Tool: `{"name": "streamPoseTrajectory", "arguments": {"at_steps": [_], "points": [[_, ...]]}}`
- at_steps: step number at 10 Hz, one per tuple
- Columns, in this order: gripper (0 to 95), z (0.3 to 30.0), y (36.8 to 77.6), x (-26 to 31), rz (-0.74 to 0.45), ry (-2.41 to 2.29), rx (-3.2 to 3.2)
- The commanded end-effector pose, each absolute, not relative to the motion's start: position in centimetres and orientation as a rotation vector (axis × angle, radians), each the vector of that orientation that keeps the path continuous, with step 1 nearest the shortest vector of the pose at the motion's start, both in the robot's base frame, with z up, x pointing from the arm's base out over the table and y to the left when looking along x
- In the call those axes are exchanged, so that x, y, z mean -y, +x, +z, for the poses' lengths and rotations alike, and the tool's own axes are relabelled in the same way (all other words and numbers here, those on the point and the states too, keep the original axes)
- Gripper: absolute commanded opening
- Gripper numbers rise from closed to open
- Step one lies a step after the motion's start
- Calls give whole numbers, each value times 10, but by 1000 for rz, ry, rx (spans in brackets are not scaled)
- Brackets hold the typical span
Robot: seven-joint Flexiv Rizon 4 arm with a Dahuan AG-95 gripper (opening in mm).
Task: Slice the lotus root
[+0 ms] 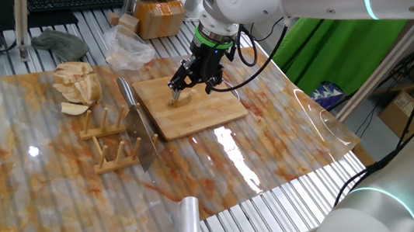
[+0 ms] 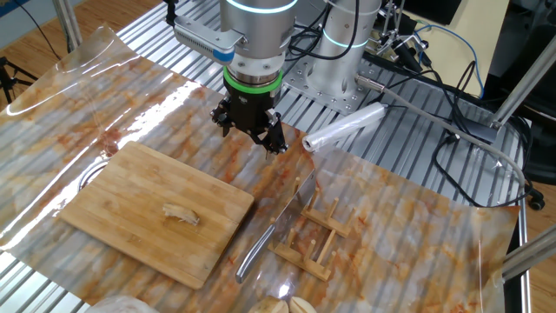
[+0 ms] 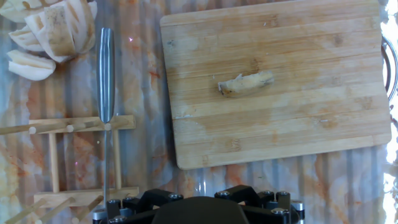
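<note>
Fingers (image 2: 250, 137) wide open, empty; cleaver (image 3: 106, 74) racked at board's (image 3: 311, 124) 9 o'clock; root (image 3: 245, 83) whole, uncut.

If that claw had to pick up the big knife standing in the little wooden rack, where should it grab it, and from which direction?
Probably by the steel handle, coming straight down from above. The knife stands on edge in the wooden rack, with its handle sticking out past the rack alongside the cutting board, so that part is clear of the pegs. The blade is broad, thin and sharp-edged. The open claw already points down.
</note>
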State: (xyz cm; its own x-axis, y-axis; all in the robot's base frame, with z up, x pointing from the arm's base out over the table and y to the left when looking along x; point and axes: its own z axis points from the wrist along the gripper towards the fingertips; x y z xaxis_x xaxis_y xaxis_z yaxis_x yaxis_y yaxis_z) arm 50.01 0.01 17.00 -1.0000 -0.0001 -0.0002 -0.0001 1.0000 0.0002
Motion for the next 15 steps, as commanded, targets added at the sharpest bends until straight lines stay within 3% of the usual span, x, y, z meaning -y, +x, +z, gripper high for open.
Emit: {"name": "streamPoseTrajectory", "arguments": {"at_steps": [1, 8, 15], "points": [[0, 170, 500, 0, 143, 11, -3093], [0, 169, 499, -14, 144, 49, -3093], [0, 140, 501, -57, 147, 172, -3091]]}}
